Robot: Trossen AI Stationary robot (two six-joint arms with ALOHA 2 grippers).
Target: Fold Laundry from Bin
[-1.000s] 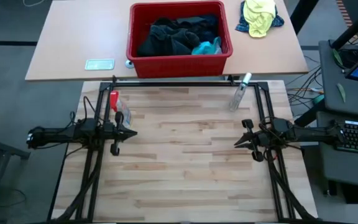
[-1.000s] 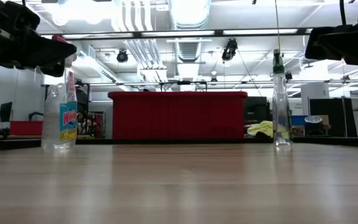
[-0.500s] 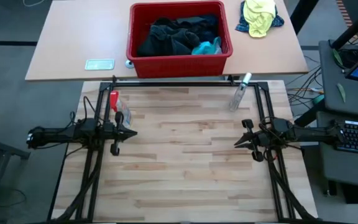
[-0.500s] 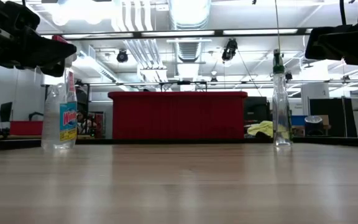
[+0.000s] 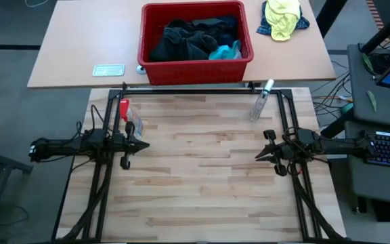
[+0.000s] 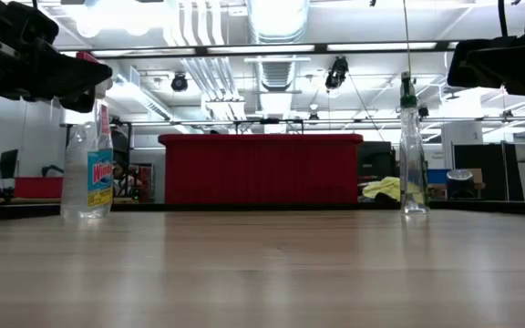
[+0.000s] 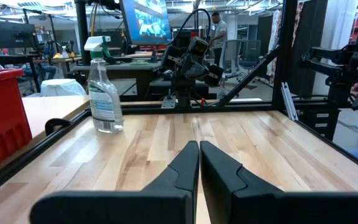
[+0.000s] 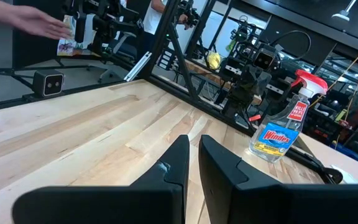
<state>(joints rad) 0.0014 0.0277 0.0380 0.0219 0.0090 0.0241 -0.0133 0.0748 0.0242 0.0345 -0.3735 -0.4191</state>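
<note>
Two grippers closed, empty — left gripper (image 5: 143,144), right gripper (image 5: 258,156) at table (image 5: 202,196) edges.

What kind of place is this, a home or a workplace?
Most likely a robotics lab or workshop. Other robot arms on metal frames stand beyond the table, there are monitors and desks, and bare pipes run along the open ceiling.

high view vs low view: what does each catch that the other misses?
Only high: the laundry inside the bin, a small tray on the far table, both grippers, left and right, jaws shut over bare wood. Only low: the room's ceiling lights. Both: the bin, the two spray bottles, the yellow cloth.
</note>
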